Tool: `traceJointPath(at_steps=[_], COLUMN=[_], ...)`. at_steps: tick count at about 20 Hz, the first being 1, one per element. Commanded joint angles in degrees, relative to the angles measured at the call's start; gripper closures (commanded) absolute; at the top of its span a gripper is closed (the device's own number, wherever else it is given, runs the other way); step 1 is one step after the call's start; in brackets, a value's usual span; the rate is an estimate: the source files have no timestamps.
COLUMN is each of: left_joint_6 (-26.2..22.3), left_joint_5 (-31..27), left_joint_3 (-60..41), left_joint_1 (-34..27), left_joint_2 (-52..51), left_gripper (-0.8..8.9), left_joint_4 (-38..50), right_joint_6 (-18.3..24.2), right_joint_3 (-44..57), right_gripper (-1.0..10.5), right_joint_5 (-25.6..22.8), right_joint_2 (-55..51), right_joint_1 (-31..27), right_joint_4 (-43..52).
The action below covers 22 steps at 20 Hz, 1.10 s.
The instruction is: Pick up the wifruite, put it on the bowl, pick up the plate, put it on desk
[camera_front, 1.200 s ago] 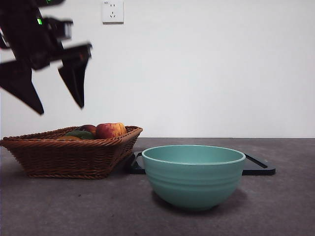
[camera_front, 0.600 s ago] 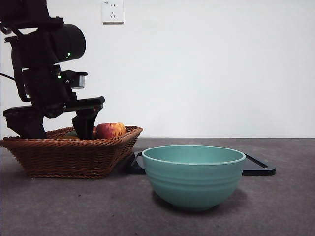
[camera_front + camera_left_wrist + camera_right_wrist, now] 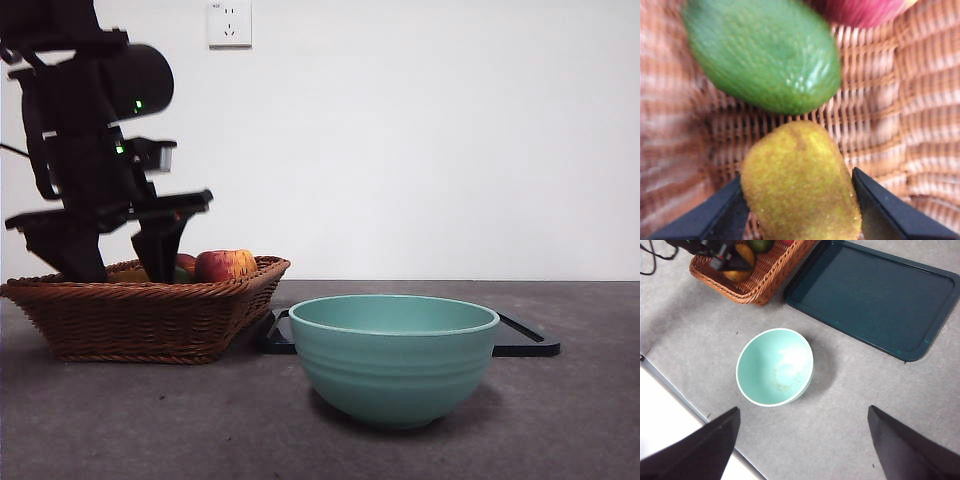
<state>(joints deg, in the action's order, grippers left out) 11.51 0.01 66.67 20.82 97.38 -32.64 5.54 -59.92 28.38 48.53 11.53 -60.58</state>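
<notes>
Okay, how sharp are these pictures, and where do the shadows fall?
Left wrist view: very close and soft, the wifruite and the green fruit blurred, basket weave smeared. Front view: crisp, with a dim shadow under the bowl and the left gripper a dark silhouette. Right wrist view: sharp, evenly lit, the bowl's shadow falling toward the tray.
</notes>
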Motion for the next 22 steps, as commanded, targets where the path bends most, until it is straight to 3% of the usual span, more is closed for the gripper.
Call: traceJointPath(at_steps=[1,6,11,16,22], left_joint_6=[0.61,0.28,0.11,0.11,0.11], left_joint_5=[-0.17,1.29,8.74,8.81,8.55], left_joint_3=[1.14,1.14,1.14,1.14,1.14], left_joint_1=[0.26,2.67,12.07,22.99,29.27], left_joint_2=[-4.07,-15.72,-22.05,-18.78,-8.79], left_gripper=[6.37,6.37,6.37,6.37,6.37], left_joint_4=[0.46,-3.1,-5.75,-3.74,2.69], right_joint_6=[-0.44,-0.46,-0.46,-0.61,-0.63], right_joint_3=[-0.96,-0.96,-0.96,-0.96,-0.96], right_gripper=[5.4,5.4,5.4,5.4,5.4], right_joint_5=[0.13,0.15,0.13,0.13,0.13], right_joint_2=[0.46,0.46,0.46,0.48,0.48], right_joint_1=[0.15,0.13,0.13,0.13,0.13], right_joint_4=[0.61,0.98,0.98,1.01,0.98])
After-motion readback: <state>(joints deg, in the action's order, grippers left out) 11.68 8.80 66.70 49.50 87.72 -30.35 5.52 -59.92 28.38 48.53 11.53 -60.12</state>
